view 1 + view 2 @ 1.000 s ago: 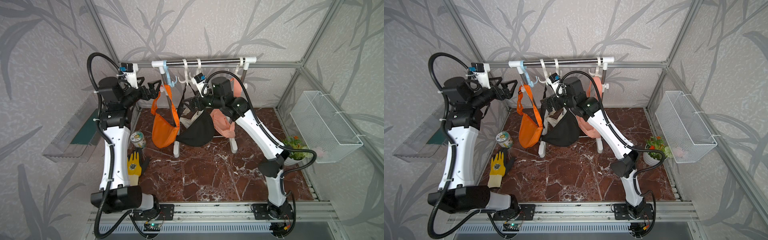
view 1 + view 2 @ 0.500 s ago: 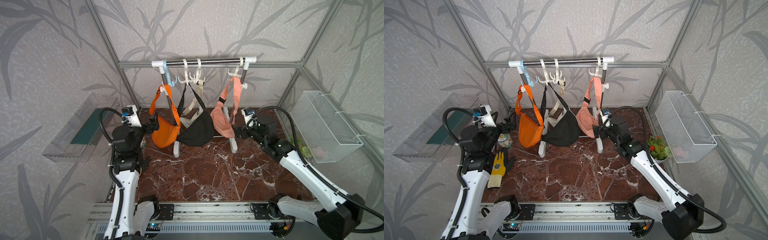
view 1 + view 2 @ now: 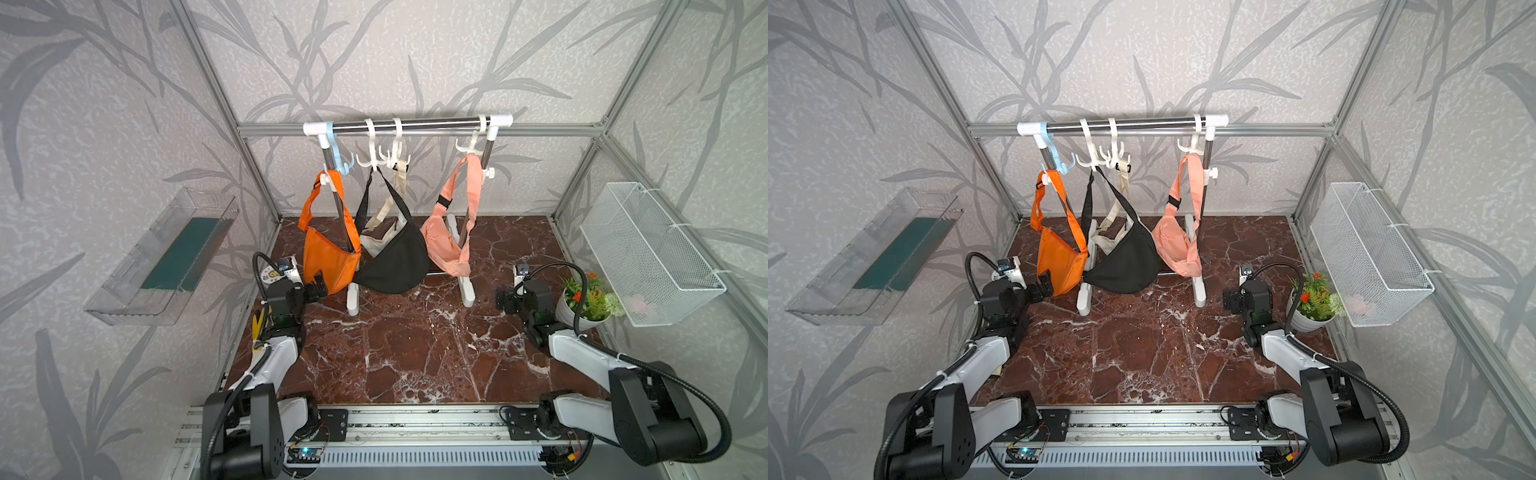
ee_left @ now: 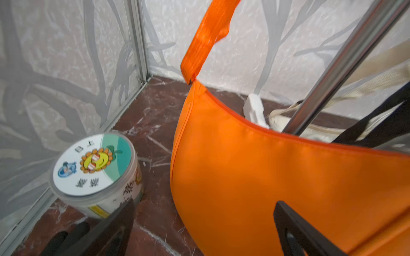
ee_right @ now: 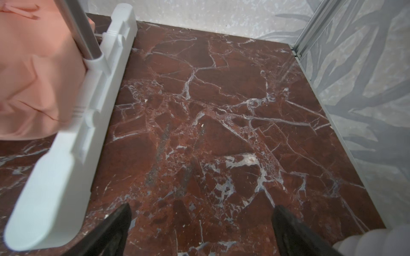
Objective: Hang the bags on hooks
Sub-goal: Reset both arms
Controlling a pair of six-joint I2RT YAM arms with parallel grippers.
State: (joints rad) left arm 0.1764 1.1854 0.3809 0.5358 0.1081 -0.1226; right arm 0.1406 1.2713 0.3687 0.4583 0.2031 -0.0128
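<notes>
Bag (image 3: 328, 253), orange, soft and light-looking, is hanging by its strap (image 3: 328, 195) from the blue hook (image 3: 341, 160) at the rail's 9 o'clock end, strap judged the best hold; both claws are gaping empty.

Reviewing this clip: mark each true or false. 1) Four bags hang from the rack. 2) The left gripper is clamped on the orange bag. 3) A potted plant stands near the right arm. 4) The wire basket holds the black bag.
1) True: orange bag, black bag, cream bag, pink bag.
2) False: the left gripper is open, holding nothing.
3) True: potted plant.
4) False: the black bag hangs from a hook; the wire basket is wall-mounted.
</notes>
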